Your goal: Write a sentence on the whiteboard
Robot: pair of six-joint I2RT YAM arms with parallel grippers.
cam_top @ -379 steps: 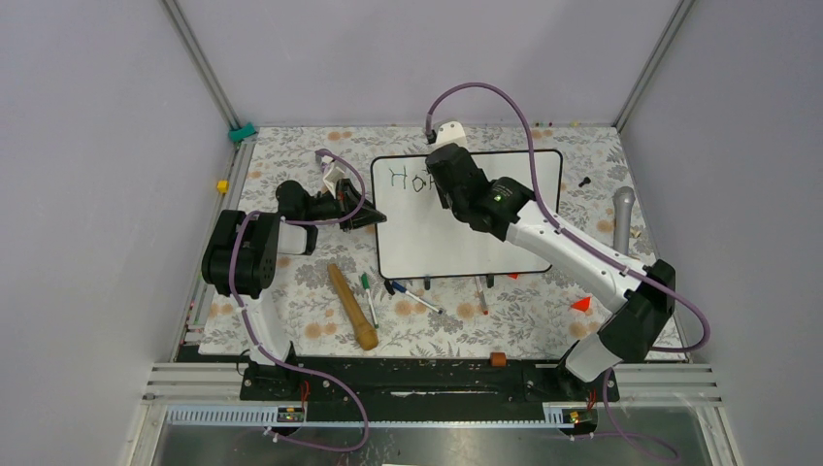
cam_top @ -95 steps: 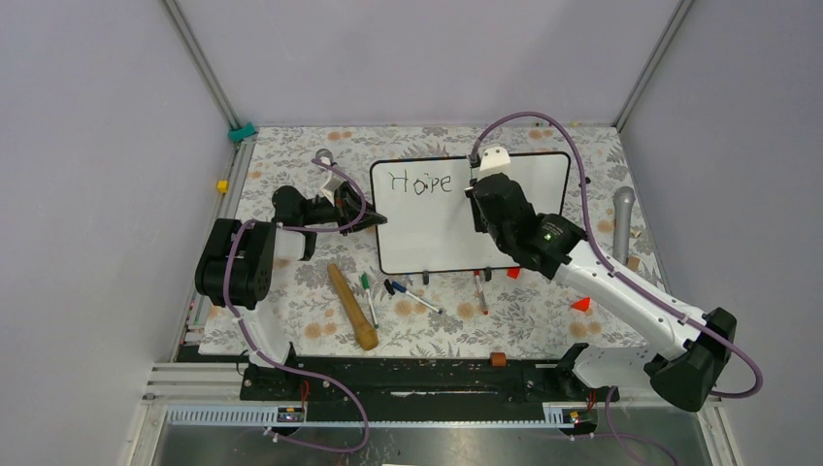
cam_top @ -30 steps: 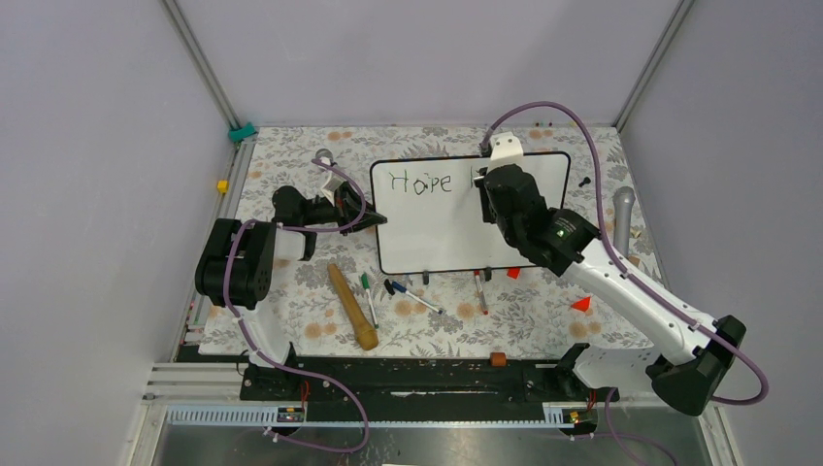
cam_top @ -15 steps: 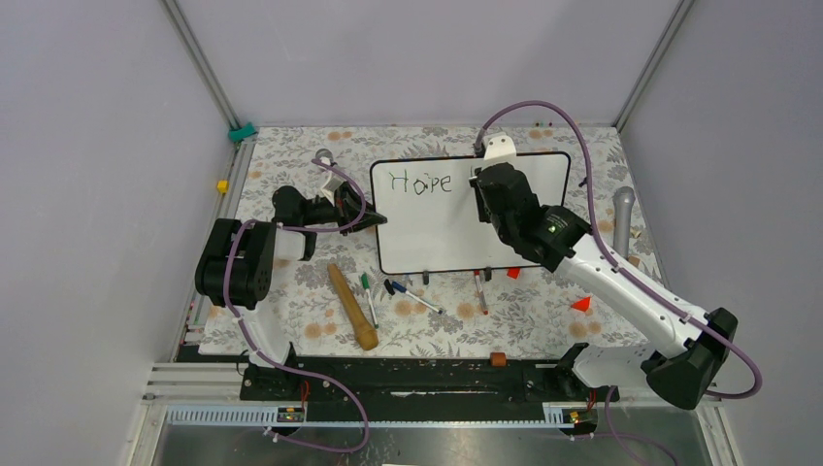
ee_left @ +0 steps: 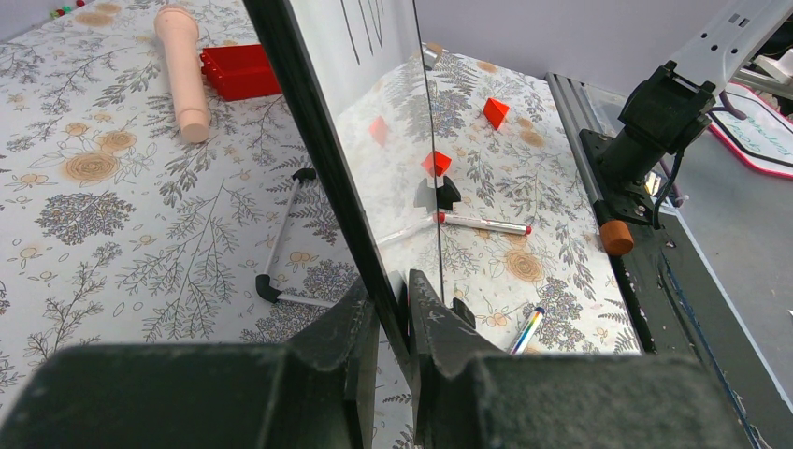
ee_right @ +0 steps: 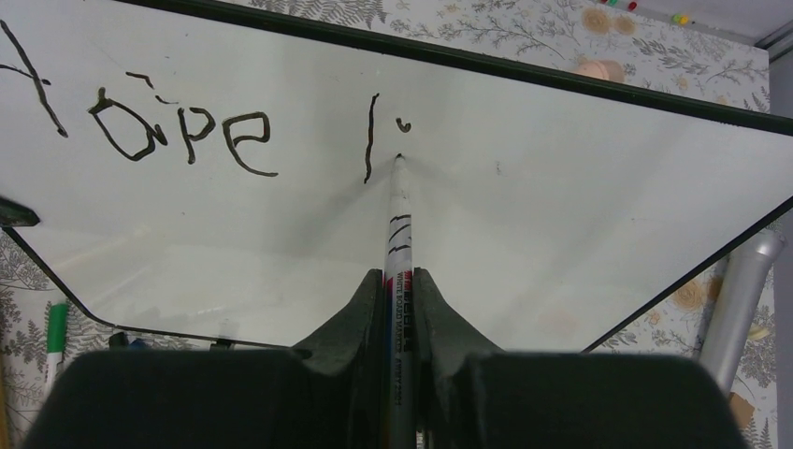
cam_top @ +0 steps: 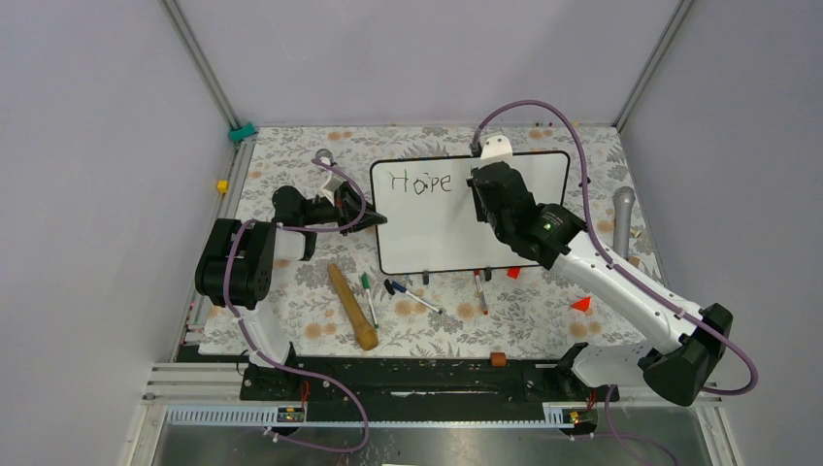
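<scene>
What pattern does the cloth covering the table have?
A floral print: grey leafy sprigs and tan blossoms on white cloth, clearest in the left wrist view.

The flower-patterned table (cam_top: 437,335) carries the whiteboard (cam_top: 427,233), which stands near its middle. In front of the board lie a wooden stick (cam_top: 351,306), a green pen (cam_top: 368,296), a dark pen (cam_top: 412,295) and a red pen (cam_top: 480,291). A red cone (cam_top: 581,304) sits to the right, and a silver tube (cam_top: 622,218) lies near the right edge.
</scene>
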